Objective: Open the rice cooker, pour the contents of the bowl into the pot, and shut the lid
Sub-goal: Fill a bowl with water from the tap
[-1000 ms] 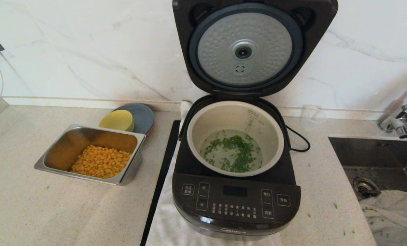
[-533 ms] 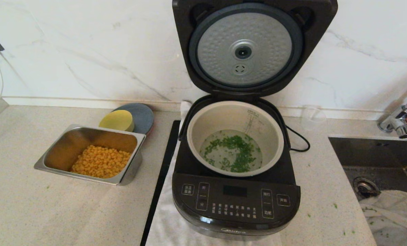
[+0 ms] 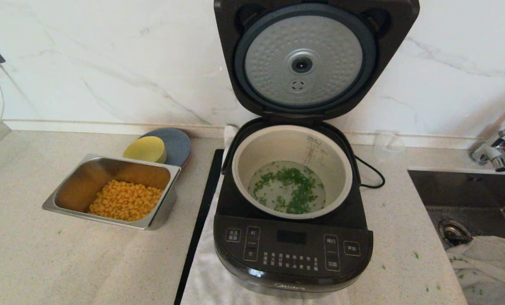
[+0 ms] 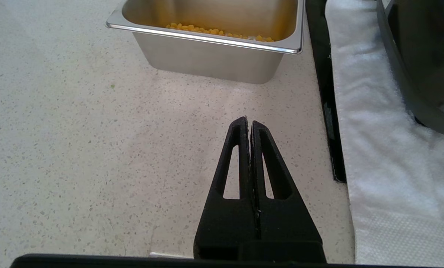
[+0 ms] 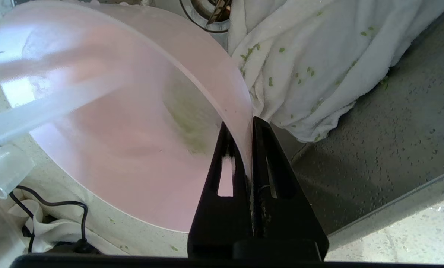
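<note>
Since a second ago, the pale streak at the sink's (image 3: pixel 468 190) lower right corner has left the head view. The right end effector (image 5: pixel 244 126) grasps the pink bowl (image 5: pixel 125 111) by its rim above the sink's white towel (image 5: pixel 319 56), bowl tipped on edge. The chopped greens (image 3: pixel 288 190) lie in the pot (image 3: pixel 292 140); the lid (image 3: pixel 305 59) stands open. The left end effector (image 4: pixel 249 124) hovers clenched over the desk (image 4: pixel 76 130).

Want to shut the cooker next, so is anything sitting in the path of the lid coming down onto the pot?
Nothing visible does. The lid stands upright, the pot rim is bare, and only green bits lie low inside.
</note>
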Motion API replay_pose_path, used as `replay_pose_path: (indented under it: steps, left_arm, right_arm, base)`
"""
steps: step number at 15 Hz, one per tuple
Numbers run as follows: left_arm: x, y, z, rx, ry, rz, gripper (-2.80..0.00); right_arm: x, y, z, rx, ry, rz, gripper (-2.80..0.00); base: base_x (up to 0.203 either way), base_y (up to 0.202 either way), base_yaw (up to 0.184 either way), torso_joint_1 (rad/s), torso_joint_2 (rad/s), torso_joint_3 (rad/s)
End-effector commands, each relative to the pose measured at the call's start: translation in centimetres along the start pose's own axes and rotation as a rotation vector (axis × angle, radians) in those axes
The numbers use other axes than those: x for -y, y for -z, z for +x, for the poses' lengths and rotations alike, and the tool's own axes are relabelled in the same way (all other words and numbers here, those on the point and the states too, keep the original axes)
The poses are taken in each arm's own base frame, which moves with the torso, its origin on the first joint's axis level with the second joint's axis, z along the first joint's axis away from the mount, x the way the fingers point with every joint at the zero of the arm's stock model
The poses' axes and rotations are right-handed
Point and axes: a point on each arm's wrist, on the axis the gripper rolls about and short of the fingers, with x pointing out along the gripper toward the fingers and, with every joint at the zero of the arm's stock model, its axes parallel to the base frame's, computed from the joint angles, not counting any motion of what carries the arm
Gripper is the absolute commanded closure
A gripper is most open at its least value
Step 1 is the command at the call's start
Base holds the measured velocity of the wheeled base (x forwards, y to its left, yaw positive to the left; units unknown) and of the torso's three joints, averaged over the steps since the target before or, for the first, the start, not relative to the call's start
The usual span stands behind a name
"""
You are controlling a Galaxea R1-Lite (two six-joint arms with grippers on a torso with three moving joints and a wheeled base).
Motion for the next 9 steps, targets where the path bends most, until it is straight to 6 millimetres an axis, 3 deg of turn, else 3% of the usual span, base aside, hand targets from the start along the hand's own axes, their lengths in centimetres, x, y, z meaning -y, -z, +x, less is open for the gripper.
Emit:
replay_pose_path:
  steps: [1, 5, 9]
  left_arm:
    - [0.0, 0.2, 0.1, -0.006, 0.0, 0.0, 0.0]
    - [0.0, 0.2, 0.1, -0.006, 0.0, 0.0, 0.0]
    - [0.0, 0.2, 0.1, -0.006, 0.0, 0.0, 0.0]
  right_arm:
    - [-0.1, 0.1, 0.3, -0.012, -0.003, 0.001, 0.0]
    - [-0.3, 0.2, 0.1, -0.01, -0.002, 0.0, 0.0]
    - [-1.9, 1.5, -2.0, 0.006, -0.009, -0.027, 0.0]
  base:
    - [0.0, 0.0, 0.0, 0.0, 0.0, 0.0]
    - [0.0, 0.0, 0.0, 0.0, 0.0, 0.0]
    - [0.0, 0.0, 0.0, 0.0, 0.0, 0.0]
